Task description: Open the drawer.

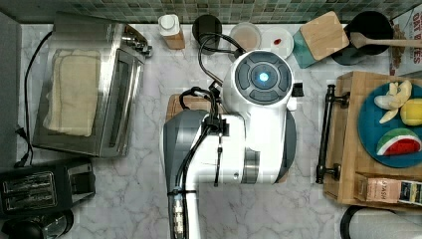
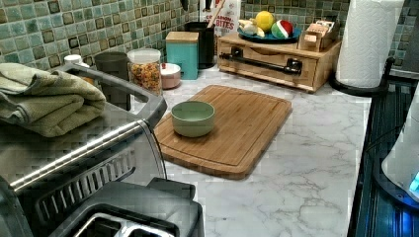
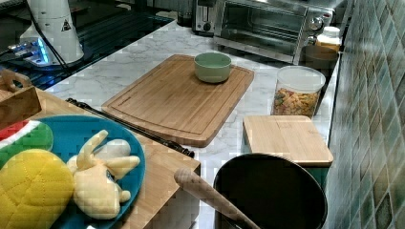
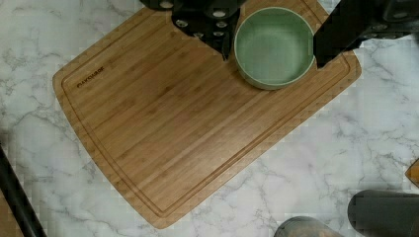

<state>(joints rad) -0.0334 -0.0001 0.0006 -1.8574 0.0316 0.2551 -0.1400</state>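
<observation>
Since nothing's touching it yet, still looking at a shut drawer (image 1: 343, 134) in the top view, over at the top view's right with the black bar handle (image 1: 326, 133) across its front and the arm (image 1: 234, 134) parked above the cutting board (image 1: 179, 103). Left view: same drawer (image 2: 267, 61) at the back, handle well apart from the green bowl (image 2: 193, 118). Right view: handle (image 3: 129, 125) just beside the board's edge. Wrist view: gripper (image 4: 271, 47) part open, holding nothing, straddling the bowl from above. Biggest risk, probably: clipping that bowl while heading over, or slipping off the thin bar mid-pull and dragging the whole box unit (image 1: 348, 89).
</observation>
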